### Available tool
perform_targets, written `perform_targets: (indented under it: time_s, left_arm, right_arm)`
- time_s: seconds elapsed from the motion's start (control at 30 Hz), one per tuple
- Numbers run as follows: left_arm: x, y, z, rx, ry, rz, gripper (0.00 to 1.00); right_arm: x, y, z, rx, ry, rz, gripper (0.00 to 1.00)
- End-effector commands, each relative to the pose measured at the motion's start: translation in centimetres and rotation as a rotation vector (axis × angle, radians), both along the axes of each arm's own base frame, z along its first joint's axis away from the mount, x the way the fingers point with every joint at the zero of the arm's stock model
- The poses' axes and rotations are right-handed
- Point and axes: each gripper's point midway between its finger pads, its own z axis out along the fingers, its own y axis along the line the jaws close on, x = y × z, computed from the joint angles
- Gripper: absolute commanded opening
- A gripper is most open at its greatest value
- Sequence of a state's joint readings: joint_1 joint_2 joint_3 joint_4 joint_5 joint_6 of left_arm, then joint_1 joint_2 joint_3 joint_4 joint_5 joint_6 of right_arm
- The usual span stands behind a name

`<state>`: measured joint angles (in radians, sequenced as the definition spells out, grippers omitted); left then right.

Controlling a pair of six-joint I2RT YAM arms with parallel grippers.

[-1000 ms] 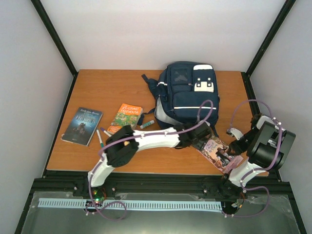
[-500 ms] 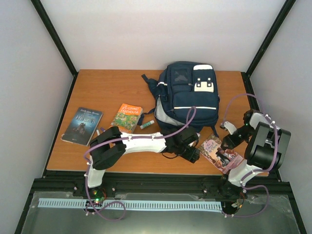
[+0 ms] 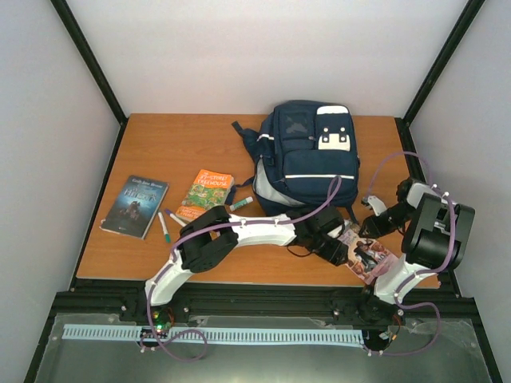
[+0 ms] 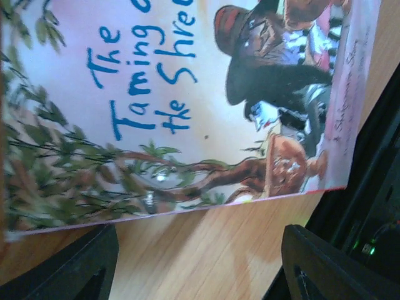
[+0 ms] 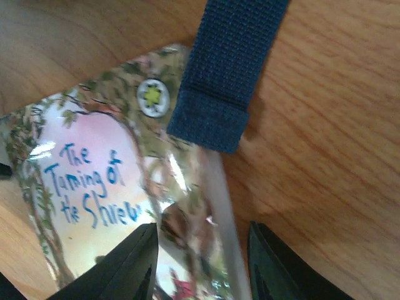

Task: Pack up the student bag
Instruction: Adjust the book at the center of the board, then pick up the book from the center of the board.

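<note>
At 5 o'clock on the table (image 3: pixel 160 144), the left end effector (image 4: pixel 200 265) and right end effector (image 5: pixel 200 262) gape beside the book (image 3: pixel 363 251). A strap (image 5: pixel 228 75) overlapping its corner could snag, tugging the student bag (image 3: pixel 307 155) at 12 o'clock.

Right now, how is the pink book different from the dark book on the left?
The pink book has a pale cover with blue writing; the dark book has a blue-black one. The pink book lies front right; the dark book lies far left. A blue strap overlaps the pink book's corner; nothing covers the dark book. Both are closed, cover up, outside the student bag.
</note>
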<state>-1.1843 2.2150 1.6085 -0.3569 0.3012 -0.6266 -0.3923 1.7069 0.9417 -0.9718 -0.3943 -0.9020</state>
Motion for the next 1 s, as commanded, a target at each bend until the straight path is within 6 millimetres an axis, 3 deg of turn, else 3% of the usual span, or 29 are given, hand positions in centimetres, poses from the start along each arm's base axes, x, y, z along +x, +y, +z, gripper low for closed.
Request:
perform_targets:
  time_s: [0.0, 0.2, 0.37, 0.53, 0.67, 0.77, 0.97]
  left_arm:
    - [1.5, -1.2, -1.9, 0.033, -0.017, 0.01, 0.75]
    - [6.0, -2.5, -2.4, 0.042, -0.076, 0.108, 0.75]
    - [10.7, -2.9, -1.9, 0.01, -0.12, 0.166, 0.75]
    - [15.1, -0.8, -0.8, 0.019, -0.133, 0.156, 0.75]
    - [14.7, 1.3, 2.1, -0.007, -0.181, 0.137, 0.75]
    - [13.1, 2.1, 3.9, -0.054, -0.148, 0.129, 0.75]
    - [9.4, 3.6, 4.8, -0.122, -0.042, 0.16, 0.75]
  right_arm:
    - [0.7, -2.3, -2.0, -0.075, 0.029, -0.103, 0.4]
    - [-0.6, -3.0, -1.7, -0.086, 0.053, -0.128, 0.4]
    - [-1.9, -2.6, -0.8, -0.08, 0.051, -0.125, 0.47]
    - [-3.0, -1.5, -0.3, -0.031, 0.073, -0.119, 0.51]
    - [-3.2, -2.4, 0.9, -0.035, 0.062, -0.164, 0.52]
    - [-2.5, -3.9, 2.2, -0.053, 0.018, -0.215, 0.52]
    - [-1.5, -4.2, 3.5, -0.037, -0.043, -0.24, 0.51]
